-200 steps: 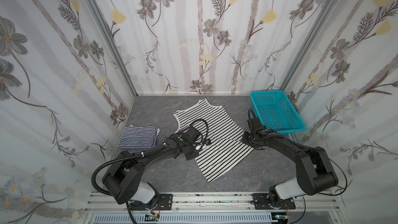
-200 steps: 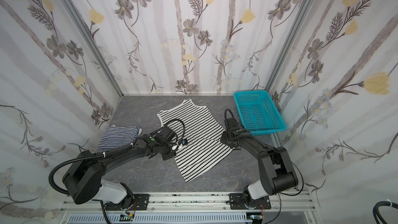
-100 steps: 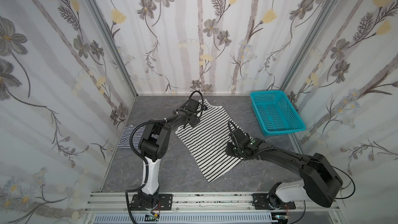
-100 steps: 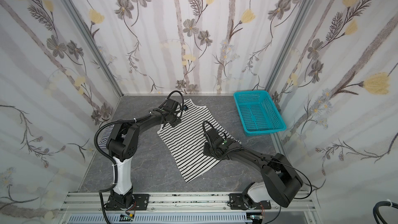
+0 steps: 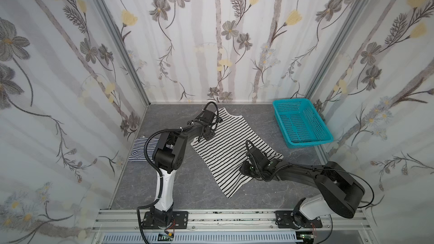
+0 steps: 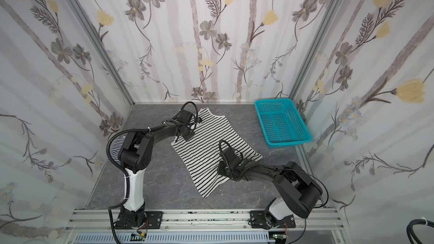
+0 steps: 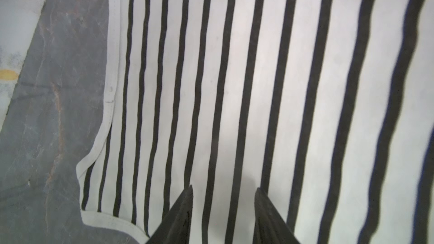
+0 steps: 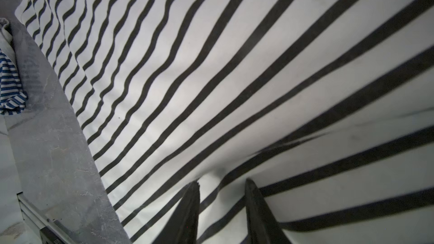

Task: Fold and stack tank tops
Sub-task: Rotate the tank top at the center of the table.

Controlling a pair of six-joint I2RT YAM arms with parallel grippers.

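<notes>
The grey table carries everything. In both top views the white top with black stripes lies spread flat and slanted across the middle, straps toward the far wall and hem toward the near edge. A turquoise basket sits in the far right corner, well apart from it. The navy striped top lies folded at the left edge, partly hidden behind the left arm. The left gripper is at the spread top's far left shoulder, fingers moderately apart over flat cloth. The right gripper is on its near right side, fingers narrowly apart, cloth puckering at the tips.
</notes>
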